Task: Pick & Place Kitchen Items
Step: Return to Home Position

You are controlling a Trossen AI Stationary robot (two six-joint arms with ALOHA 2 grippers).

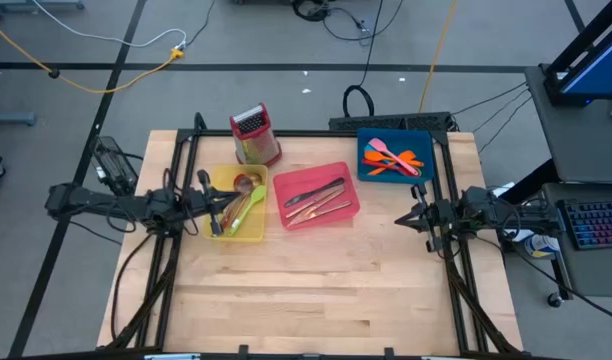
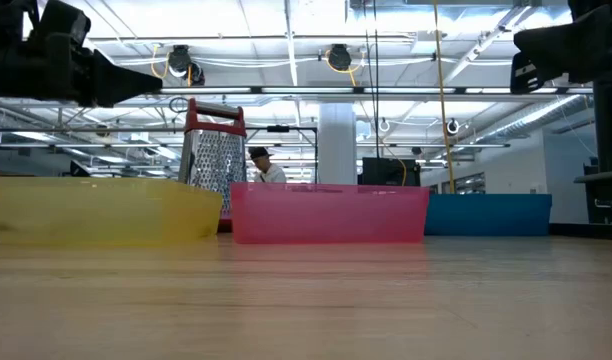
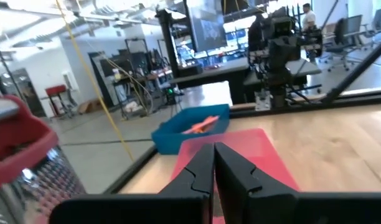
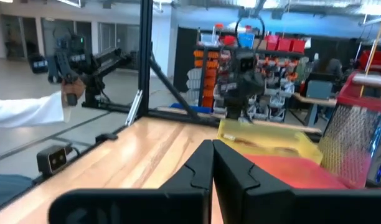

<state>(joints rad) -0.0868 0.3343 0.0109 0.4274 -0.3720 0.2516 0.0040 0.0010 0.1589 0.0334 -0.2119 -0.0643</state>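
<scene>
Left gripper [image 1: 207, 204] at table's left edge, fingers pressed together, empty. Right gripper [image 1: 402, 220] at right edge, likewise closed, empty. Green spatula [image 1: 248, 210] in yellow tray [image 1: 236, 237]. Cutlery [image 1: 314, 198] in pink tray [image 1: 286, 183]. Orange and pink spatulas [image 1: 394, 158] in blue tray [image 1: 426, 146], far right.

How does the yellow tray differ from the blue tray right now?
The yellow tray sits left of the pink tray, by the grater; the blue tray sits right of it. The yellow tray holds green and wooden utensils; the blue tray holds orange and pink spatulas. Both are rectangular and open-topped.
</scene>
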